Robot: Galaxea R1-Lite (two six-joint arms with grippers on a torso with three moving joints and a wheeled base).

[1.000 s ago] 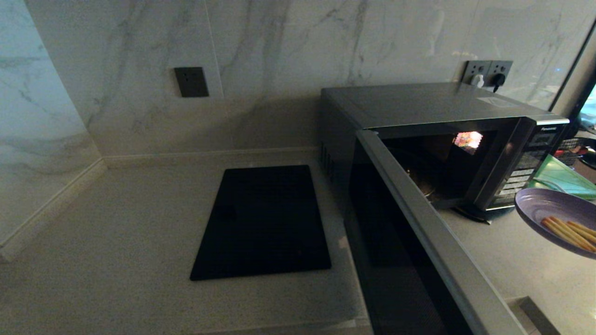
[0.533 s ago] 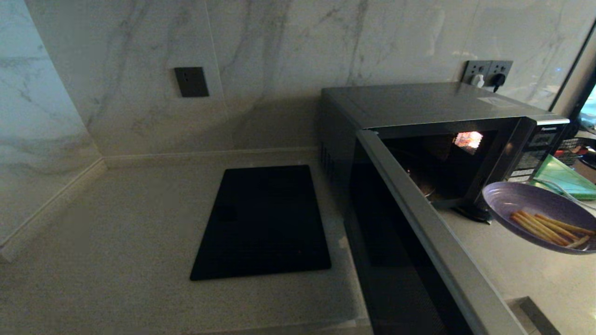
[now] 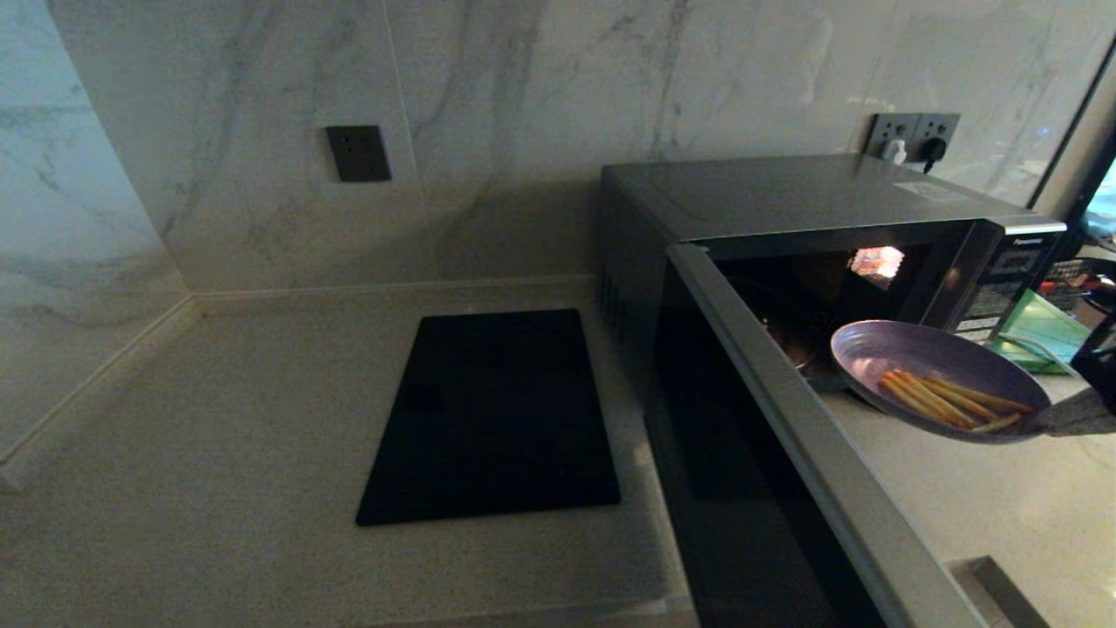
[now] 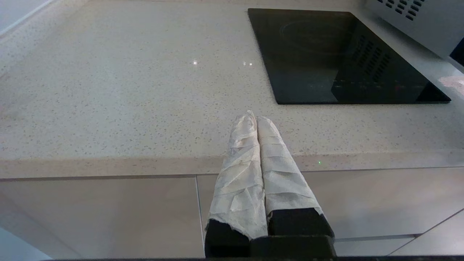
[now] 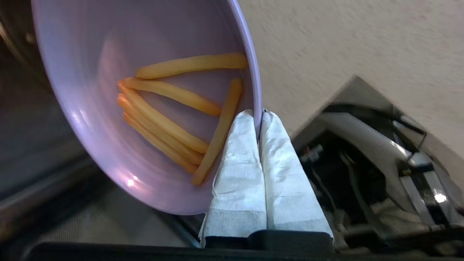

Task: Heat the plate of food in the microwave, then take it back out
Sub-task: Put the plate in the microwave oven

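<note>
The lavender plate of food (image 3: 933, 371) with orange-yellow sticks hangs in the air just in front of the microwave's (image 3: 785, 196) lit cavity, tilted a little. The microwave door (image 3: 785, 436) stands wide open toward me. My right gripper (image 5: 258, 115) is shut on the plate's rim (image 5: 253, 72), one wrapped finger inside and one outside. In the head view only a dark part of the right arm (image 3: 1100, 353) shows at the right edge. My left gripper (image 4: 255, 117) is shut on nothing, low at the counter's front edge.
A flat black cooktop panel (image 3: 493, 414) lies in the counter left of the microwave. A green board (image 3: 1042, 336) lies on the counter to the right of the microwave. Wall sockets (image 3: 911, 135) sit behind it. The marble wall closes the back and left.
The plate has moved leftward from the right edge to the front of the microwave opening, held by my right gripper. The left arm has not moved.
</note>
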